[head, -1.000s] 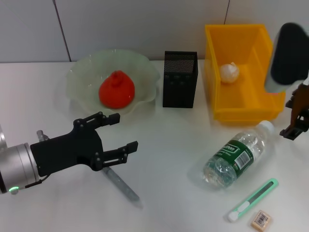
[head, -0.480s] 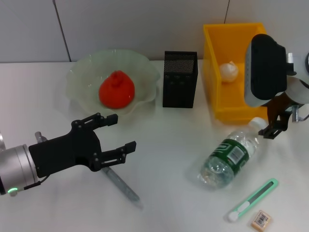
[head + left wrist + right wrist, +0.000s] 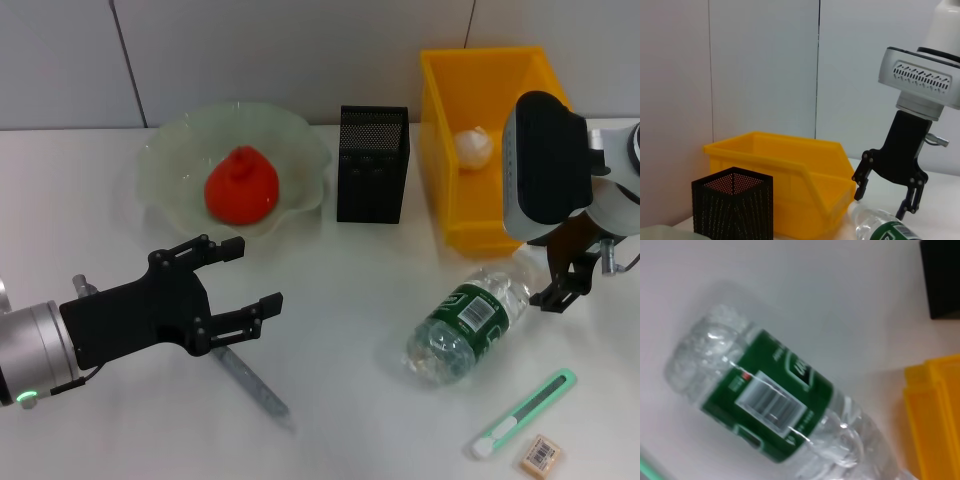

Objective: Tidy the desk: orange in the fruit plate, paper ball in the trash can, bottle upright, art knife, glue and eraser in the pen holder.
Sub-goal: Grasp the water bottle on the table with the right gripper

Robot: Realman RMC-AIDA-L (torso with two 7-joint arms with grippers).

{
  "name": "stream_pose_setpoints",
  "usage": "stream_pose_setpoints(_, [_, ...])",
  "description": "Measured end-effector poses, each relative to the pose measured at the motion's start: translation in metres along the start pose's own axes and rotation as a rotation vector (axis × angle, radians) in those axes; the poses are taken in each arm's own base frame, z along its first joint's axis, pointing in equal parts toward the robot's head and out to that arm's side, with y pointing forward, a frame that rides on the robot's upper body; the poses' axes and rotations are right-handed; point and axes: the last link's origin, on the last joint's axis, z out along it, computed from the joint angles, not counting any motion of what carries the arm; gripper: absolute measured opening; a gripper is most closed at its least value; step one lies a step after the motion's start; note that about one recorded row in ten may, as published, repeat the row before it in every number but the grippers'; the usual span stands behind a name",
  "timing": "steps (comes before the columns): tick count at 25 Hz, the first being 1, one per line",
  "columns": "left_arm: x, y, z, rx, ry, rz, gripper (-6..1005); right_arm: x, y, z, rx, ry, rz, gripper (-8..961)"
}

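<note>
The bottle [image 3: 465,320] lies on its side right of centre, its cap end hidden under my right gripper [image 3: 548,285]. In the left wrist view that gripper [image 3: 883,199] is open, with a finger on each side of the bottle [image 3: 885,231] neck. The orange [image 3: 241,186] sits in the fruit plate [image 3: 160,160]. The paper ball [image 3: 475,147] is inside the trash can [image 3: 480,232]. Between them stands the pen holder [image 3: 372,165]. The art knife [image 3: 525,412] and eraser [image 3: 540,453] lie at the front right. My left gripper [image 3: 258,272] hovers open over a thin grey stick [image 3: 255,385], perhaps the glue.
The right wrist view shows the bottle's green label [image 3: 775,410] close up, with the trash can corner [image 3: 935,410] and pen holder corner [image 3: 942,275] beside it. A grey wall runs behind the table. The trash can [image 3: 790,185] stands close to the bottle's neck.
My right arm has swung in and down from the right edge to the bottle's cap end. The bottle has shifted slightly left. The left arm has not moved.
</note>
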Motion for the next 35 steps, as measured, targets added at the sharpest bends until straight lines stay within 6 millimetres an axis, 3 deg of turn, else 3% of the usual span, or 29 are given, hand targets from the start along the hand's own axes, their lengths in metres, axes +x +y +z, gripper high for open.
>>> stream_pose_setpoints(19, [-0.002, 0.005, -0.004, -0.012, 0.009, -0.011, 828, -0.005, 0.005, 0.002, 0.002, 0.015, -0.087, 776])
stream_pose_setpoints(35, [-0.004, 0.010, -0.006, -0.023, 0.017, -0.021, 828, 0.000, 0.008, -0.007, 0.023, 0.023, -0.266, 776])
